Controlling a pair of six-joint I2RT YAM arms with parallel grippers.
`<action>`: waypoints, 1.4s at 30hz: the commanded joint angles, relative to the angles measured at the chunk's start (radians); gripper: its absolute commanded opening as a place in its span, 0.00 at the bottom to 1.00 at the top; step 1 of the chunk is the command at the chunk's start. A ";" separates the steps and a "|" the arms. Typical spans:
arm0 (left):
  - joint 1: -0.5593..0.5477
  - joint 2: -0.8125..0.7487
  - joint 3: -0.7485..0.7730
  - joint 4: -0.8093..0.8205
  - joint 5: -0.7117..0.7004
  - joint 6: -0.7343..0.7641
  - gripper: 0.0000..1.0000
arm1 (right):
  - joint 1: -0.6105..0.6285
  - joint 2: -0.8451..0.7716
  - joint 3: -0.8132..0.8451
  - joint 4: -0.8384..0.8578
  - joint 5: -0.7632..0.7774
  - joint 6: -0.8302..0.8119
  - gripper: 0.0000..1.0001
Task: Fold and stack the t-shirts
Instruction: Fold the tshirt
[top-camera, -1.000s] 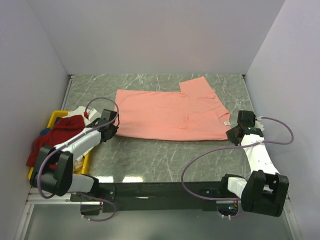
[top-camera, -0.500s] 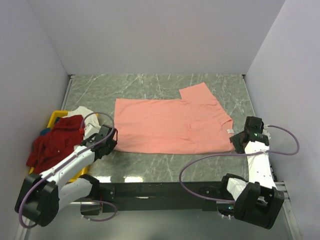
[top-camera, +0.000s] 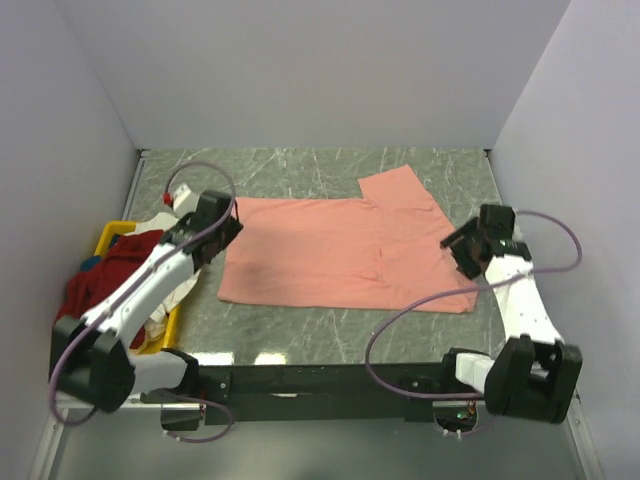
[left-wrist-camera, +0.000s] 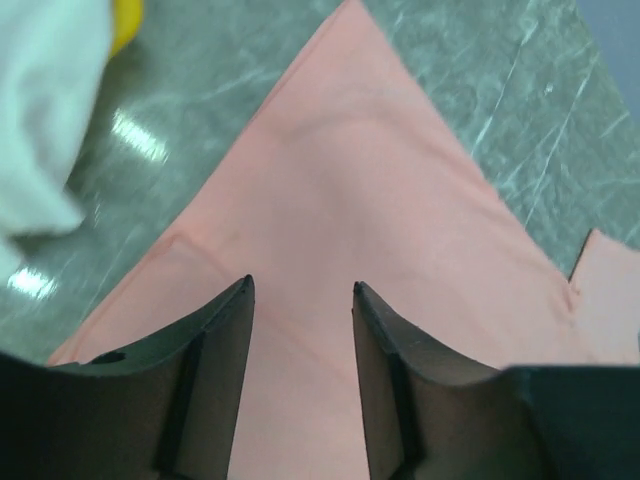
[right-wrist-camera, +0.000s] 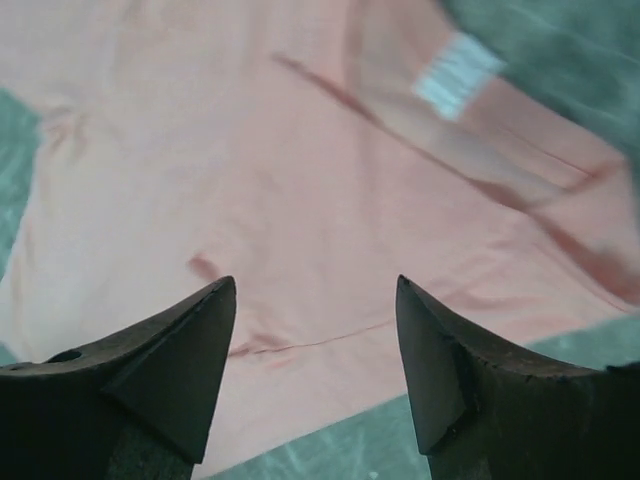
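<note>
The salmon-pink t-shirt (top-camera: 345, 255) lies spread flat across the middle of the table, one sleeve (top-camera: 400, 195) pointing to the back. Its white neck label (right-wrist-camera: 455, 75) shows in the right wrist view. My left gripper (top-camera: 228, 228) hovers open over the shirt's left end (left-wrist-camera: 330, 200), nothing between its fingers. At the shirt's right end my right gripper (top-camera: 455, 252) also stands open and empty above the cloth (right-wrist-camera: 250, 180). The dark red t-shirt (top-camera: 105, 285) lies heaped in the yellow bin (top-camera: 108, 236), and white cloth (left-wrist-camera: 40, 130) of the white t-shirt lies beside it.
The yellow bin stands at the table's left edge, beside my left arm. Grey walls close the table on the left, back and right. Bare marble table (top-camera: 330, 335) runs between the shirt's near edge and the arm bases.
Both grippers have opened and let go of the pink shirt's near corners. The shirt's near edge now lies closer to the arm bases, and both grippers have moved back over the cloth.
</note>
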 joint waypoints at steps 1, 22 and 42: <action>0.066 0.168 0.172 0.063 0.035 0.125 0.48 | 0.089 0.141 0.240 0.158 -0.012 -0.058 0.71; 0.174 1.019 0.971 -0.098 0.042 0.261 0.36 | 0.149 1.218 1.385 0.119 0.005 -0.317 0.65; 0.177 1.124 0.999 -0.116 0.016 0.243 0.31 | 0.118 1.393 1.531 0.090 -0.100 -0.222 0.68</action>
